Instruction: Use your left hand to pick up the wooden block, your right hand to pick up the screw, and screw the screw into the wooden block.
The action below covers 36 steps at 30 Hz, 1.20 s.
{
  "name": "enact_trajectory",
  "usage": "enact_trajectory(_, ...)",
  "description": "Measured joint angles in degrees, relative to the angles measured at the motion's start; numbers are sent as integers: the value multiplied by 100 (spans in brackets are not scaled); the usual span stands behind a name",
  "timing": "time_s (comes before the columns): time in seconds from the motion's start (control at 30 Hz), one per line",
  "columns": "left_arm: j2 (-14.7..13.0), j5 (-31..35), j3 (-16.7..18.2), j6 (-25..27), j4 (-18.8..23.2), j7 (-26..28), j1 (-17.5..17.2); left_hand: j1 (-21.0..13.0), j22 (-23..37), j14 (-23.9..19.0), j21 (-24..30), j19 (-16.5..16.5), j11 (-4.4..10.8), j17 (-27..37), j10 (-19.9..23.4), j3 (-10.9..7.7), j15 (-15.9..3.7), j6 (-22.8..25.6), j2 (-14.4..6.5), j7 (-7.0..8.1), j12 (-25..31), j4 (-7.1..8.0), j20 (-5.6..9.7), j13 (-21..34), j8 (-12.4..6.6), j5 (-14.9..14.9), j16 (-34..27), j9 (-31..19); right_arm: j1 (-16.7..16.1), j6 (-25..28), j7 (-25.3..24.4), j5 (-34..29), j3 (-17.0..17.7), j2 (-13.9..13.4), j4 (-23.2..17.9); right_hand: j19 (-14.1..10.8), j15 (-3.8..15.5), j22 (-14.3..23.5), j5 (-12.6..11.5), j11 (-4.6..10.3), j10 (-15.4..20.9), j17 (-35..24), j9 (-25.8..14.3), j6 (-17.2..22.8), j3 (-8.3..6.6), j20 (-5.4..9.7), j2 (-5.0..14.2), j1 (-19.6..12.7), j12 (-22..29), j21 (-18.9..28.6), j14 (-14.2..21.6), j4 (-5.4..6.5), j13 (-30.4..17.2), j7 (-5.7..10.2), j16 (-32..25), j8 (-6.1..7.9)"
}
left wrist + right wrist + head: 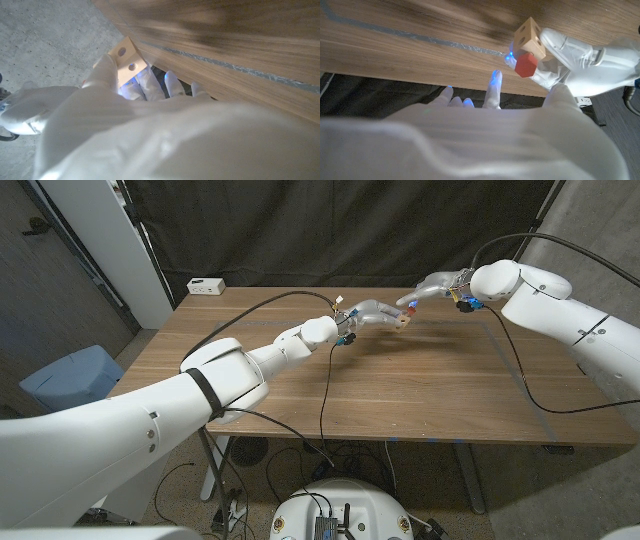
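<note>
Upper centre above the bench [300, 395], the left robot hand [375, 311] grips the block [530, 37], red screw [525, 65] seated; the right robot hand [437, 283], grip unclear, should turn it.

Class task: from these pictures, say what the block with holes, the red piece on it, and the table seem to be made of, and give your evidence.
Wooden block: pale, unfinished-looking wood, matte faces with drilled round holes. Red screw head: probably plastic, given its uniform colour and smooth faceted shape; painted wood is possible. Table: brown wood-grain top with a slight sheen, solid or veneer cannot be told.
</note>
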<state>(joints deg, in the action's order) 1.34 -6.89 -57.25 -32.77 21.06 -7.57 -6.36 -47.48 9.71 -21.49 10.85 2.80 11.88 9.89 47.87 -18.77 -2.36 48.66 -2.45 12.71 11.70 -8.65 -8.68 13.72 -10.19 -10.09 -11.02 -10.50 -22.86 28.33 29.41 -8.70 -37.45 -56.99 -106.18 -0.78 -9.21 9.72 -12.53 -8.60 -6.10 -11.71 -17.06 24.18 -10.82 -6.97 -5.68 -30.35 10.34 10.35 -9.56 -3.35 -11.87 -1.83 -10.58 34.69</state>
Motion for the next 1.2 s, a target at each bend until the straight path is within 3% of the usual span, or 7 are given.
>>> enact_trajectory(0.23,-5,-7,15,-33,1,39,-15,8,0,0,0,0,0,0,0,-4,0,-1,-7,1,0,3,0,-13,0,0,0,-1,-26,-111,70,118,128,-101,-31,100,-31,0,29,-34,-255,0,85,-380,-104,-20,101,-102,0,0,-31,-104,0,-29,0,-232)
enact_trajectory(0.47,-10,-51,66,-36,2,84,-54,8,0,0,0,-1,0,0,0,-4,0,-2,-7,1,0,3,-1,-15,0,1,0,-4,-92,-260,168,327,256,-217,-152,163,-31,0,73,-40,-346,0,138,-548,-174,-21,155,-248,0,0,-30,-174,1,40,0,-344)
enact_trajectory(0.87,15,-207,207,92,-6,139,-130,17,0,0,0,-1,0,0,0,-4,0,-4,-15,2,0,2,-1,-14,0,-10,0,-4,-263,-191,75,437,425,-411,-425,162,-30,0,118,-41,-344,27,191,-576,-269,-20,222,-390,48,0,-30,-269,1,12,0,-390)
enact_trajectory(1.2,29,-365,238,290,-11,154,-143,40,0,1,0,-1,0,11,0,2,0,-8,-37,1,0,-4,-1,-14,0,-8,0,-3,-276,-159,55,430,426,-446,-538,122,-30,0,118,-41,-344,26,238,-454,-340,-24,250,-540,91,29,-29,-383,2,137,-28,-390)
